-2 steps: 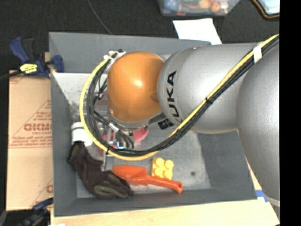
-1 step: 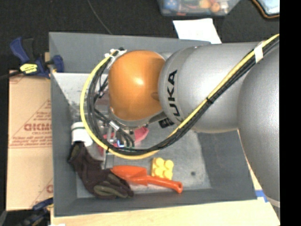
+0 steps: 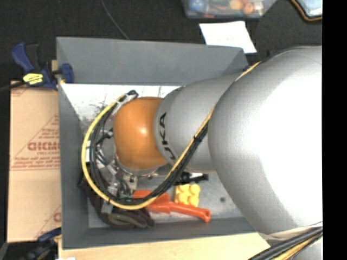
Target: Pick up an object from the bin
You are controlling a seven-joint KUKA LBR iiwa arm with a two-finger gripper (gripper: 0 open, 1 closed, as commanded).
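The grey arm [image 3: 260, 145], nearest the lens, is seen stretched across the metal bin [image 3: 146, 64], its orange wrist cover [image 3: 135, 131] and looped cables [image 3: 89, 140] lowered deep inside. The jaws are carried beneath that cover, and whether they are set wide or narrow cannot be told, since the wrist masks them from above.

Nothing is seen to be held. Just beside the jaws, on the side the arm comes from, an orange plastic tool [image 3: 184, 210] is laid flat on the bin floor. A yellow studded block [image 3: 187, 194] touches it on the side away from the bin's near wall. A dark brown crumpled thing [image 3: 122, 218] is pressed against that wall, directly under or beside the jaws. Which of these is being gone for cannot be told.

The task is judged to be at the reaching stage. The descent appears made, while the closing, the lift and the carry clear of the bin are all left to be done.
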